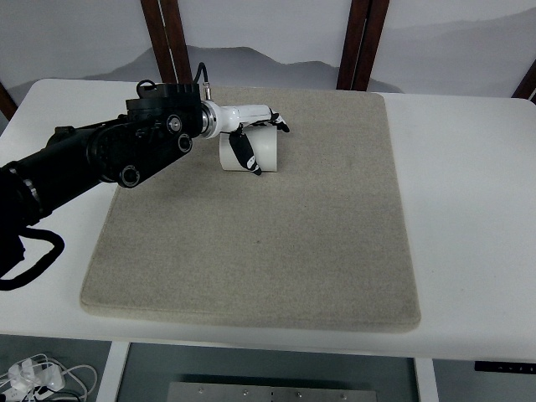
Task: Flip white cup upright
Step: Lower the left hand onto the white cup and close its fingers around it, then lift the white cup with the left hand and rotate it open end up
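Observation:
A white cup [261, 152] sits on the beige mat [276, 243] near its far left part. Whether it lies on its side or stands I cannot tell for sure; it looks like a short cylinder. My left hand [251, 138] comes in on a black arm [100, 155] from the left edge. Its white fingers [260, 113] reach over the cup's top, and the thumb [244, 152] lies across the cup's near face, so the hand is closed around the cup. The right arm does not show.
The mat covers most of a white table [469, 209]. Dark wooden legs [360, 42] stand behind the table's far edge. Cables [38, 377] lie on the floor at the lower left.

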`<state>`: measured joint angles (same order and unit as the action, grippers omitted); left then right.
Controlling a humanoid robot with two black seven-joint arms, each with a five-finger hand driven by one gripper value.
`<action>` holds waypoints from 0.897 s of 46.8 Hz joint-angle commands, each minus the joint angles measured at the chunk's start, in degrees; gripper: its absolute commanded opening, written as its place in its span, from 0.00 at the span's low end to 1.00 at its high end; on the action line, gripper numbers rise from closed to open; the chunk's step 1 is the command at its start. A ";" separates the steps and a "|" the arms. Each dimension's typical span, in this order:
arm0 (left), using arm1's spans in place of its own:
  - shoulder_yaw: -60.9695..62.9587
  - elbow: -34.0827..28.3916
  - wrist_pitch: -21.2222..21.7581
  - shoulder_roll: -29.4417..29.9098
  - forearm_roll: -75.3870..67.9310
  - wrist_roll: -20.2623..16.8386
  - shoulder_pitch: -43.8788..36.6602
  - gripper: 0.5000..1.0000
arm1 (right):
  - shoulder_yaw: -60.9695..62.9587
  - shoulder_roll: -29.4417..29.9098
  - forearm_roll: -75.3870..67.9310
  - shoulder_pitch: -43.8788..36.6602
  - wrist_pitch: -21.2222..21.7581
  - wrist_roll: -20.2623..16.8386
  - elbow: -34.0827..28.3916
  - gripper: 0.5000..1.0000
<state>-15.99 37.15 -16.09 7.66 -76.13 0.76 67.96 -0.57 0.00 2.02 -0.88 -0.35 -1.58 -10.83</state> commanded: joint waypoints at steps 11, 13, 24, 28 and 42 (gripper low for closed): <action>0.26 -0.23 0.97 0.16 0.19 -0.05 0.07 0.11 | 0.04 0.00 0.00 0.00 0.00 0.00 0.02 0.90; 0.17 -0.15 1.15 0.16 0.54 -0.05 0.15 0.11 | 0.04 0.00 0.00 0.00 0.00 0.00 0.02 0.90; -2.99 -0.06 1.24 0.95 3.87 -0.93 0.24 0.09 | -0.04 0.00 0.00 0.00 0.00 0.00 0.02 0.90; -3.96 -0.06 1.15 1.21 7.39 -1.11 0.24 0.09 | 0.04 0.00 0.00 0.00 0.00 0.00 0.02 0.90; -5.98 0.03 0.54 2.18 25.31 -2.78 -0.37 0.09 | 0.04 0.00 0.00 0.00 0.00 0.00 0.02 0.90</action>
<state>-21.57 37.23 -15.35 9.75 -54.78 -1.30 67.77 -0.55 0.00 2.02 -0.88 -0.35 -1.58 -10.81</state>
